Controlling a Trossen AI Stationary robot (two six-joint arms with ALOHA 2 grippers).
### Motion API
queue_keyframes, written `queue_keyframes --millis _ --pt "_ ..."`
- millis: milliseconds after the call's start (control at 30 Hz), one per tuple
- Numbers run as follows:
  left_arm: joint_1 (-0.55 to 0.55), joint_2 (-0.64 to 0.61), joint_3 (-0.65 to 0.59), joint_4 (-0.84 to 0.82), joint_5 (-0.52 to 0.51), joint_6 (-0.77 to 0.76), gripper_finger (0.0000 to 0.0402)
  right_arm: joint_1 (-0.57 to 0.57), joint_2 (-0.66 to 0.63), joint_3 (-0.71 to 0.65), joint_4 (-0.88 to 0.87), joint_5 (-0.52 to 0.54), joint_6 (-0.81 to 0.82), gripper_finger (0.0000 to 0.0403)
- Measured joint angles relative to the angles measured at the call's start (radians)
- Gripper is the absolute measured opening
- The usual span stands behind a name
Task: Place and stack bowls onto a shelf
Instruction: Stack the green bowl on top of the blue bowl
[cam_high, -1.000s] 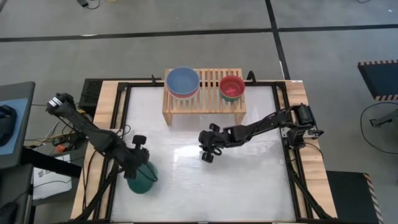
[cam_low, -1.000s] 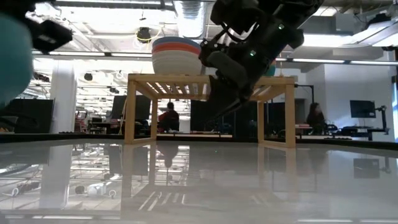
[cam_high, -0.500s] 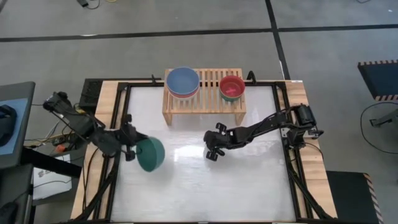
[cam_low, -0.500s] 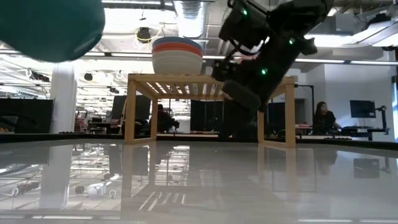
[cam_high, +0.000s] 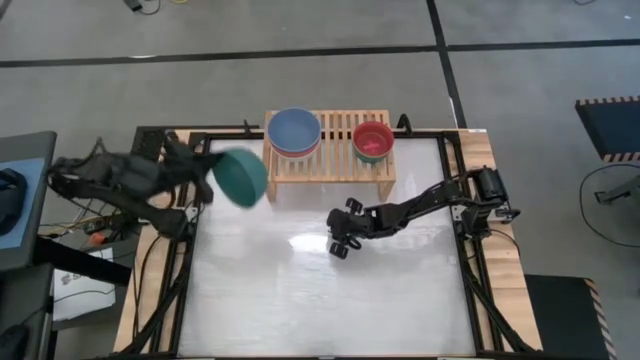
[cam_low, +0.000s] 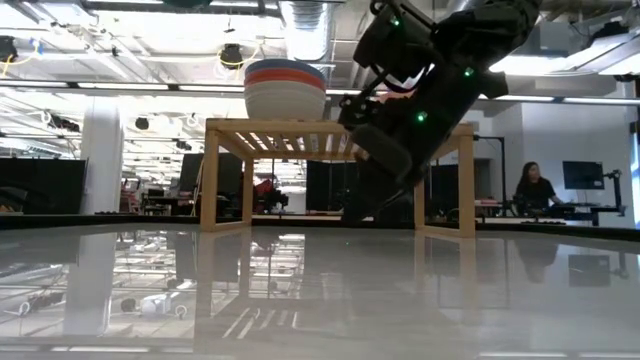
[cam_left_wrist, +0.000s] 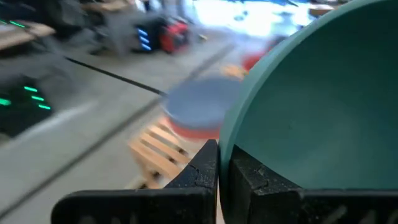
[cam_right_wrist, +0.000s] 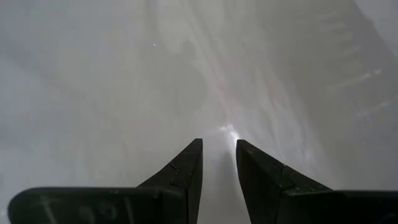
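One teal bowl (cam_high: 241, 177) is held pinched at its rim by the left gripper (cam_left_wrist: 219, 163), raised just left of the shelf (cam_high: 330, 160); two bowl stacks (cam_high: 294, 131) are seen there; the right gripper (cam_high: 340, 240), slightly parted, is held over mid-table.

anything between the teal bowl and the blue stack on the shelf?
Nothing. In the high view the teal bowl, held by the left gripper, sits just off the shelf's left end, a short open gap from the blue stack.
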Motion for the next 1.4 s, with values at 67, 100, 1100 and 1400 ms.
queue_keyframes --millis 67,100,1100,1400 --pt "0.080 0.038 0.074 0.033 -0.002 0.083 0.0000 0.000 0.000 0.000 0.008 -0.003 -0.007 0.0123" --pt "0.119 0.062 0.108 0.054 0.004 0.127 0.0000 0.000 0.000 0.000 0.011 -0.009 -0.012 0.0123" --pt "0.969 0.933 0.884 -0.360 0.913 0.299 0.0001 0.040 0.000 0.000 0.035 -0.037 -0.025 0.0123" --pt "0.988 1.014 1.047 -0.486 1.012 0.300 0.0070 0.039 0.000 0.000 0.035 -0.039 -0.025 0.0123"
